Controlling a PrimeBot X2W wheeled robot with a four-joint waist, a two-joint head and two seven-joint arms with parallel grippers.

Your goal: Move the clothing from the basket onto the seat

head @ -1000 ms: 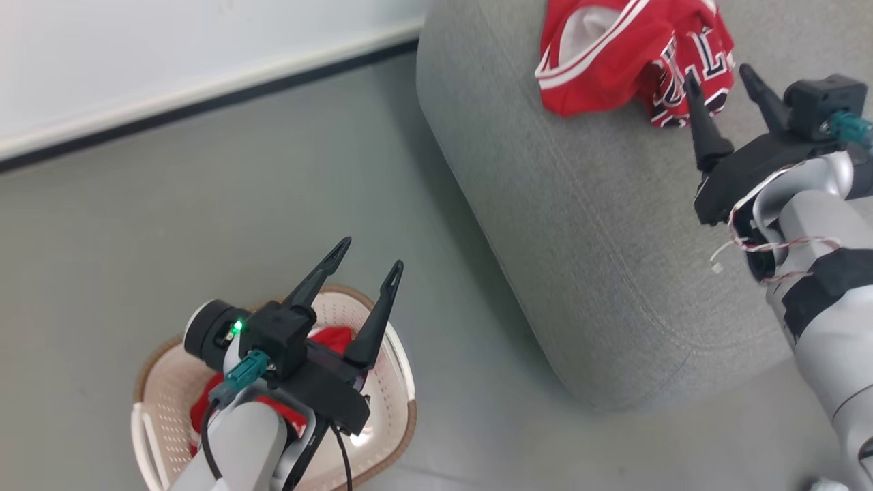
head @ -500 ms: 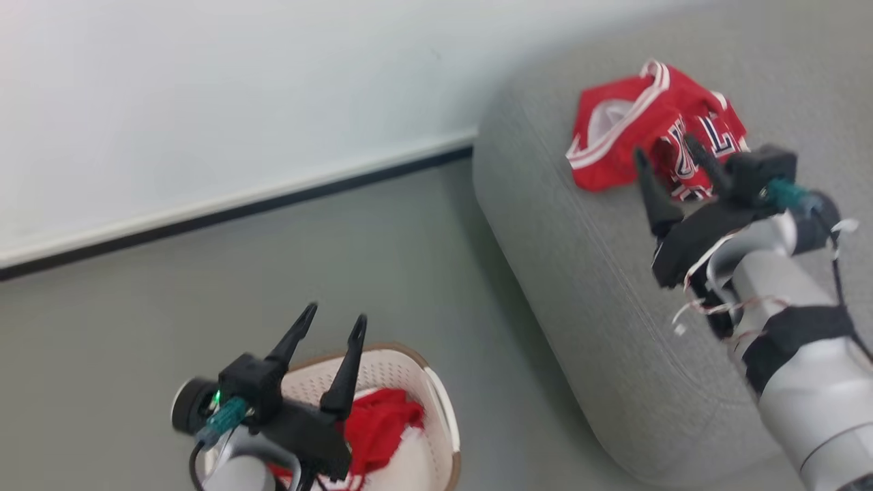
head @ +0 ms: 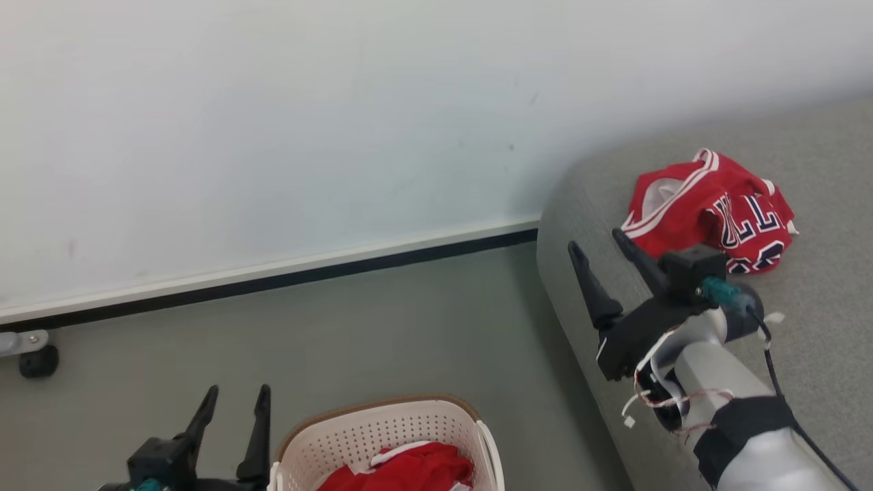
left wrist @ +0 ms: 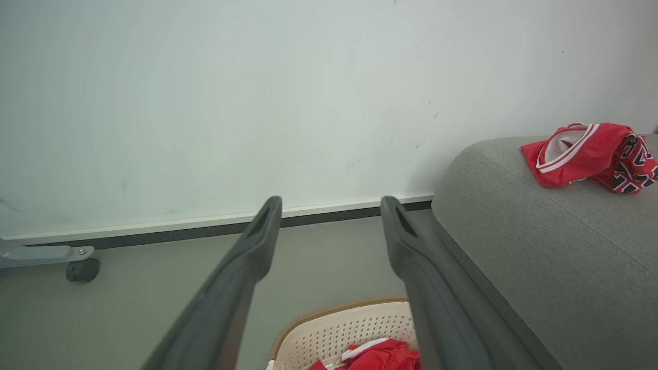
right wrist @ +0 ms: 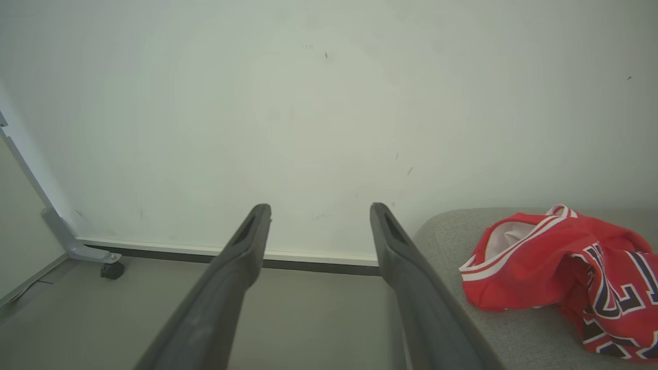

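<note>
Left gripper and right gripper gape, empty. Lettered jersey lies with its long axis across the seat. Left wrist view catches a red garment in the basket.

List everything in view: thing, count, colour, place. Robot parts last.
jersey: 1, red with white trim and navy-and-white lettering, crumpled on the seat
garment: 1 heap, red with white trim, in the basket
basket: 1, cream with brown rim, on the floor left of the seat
seat: 1, light grey, at the right
wall: 1, white, behind
skirting: 1, white over black, at the wall's foot
floor: 1, grey
caster: 1, black, far left under a grey frame leg
left gripper: 1, black, open, left of the basket
right gripper: 1, black, open, at the seat's left edge
</note>
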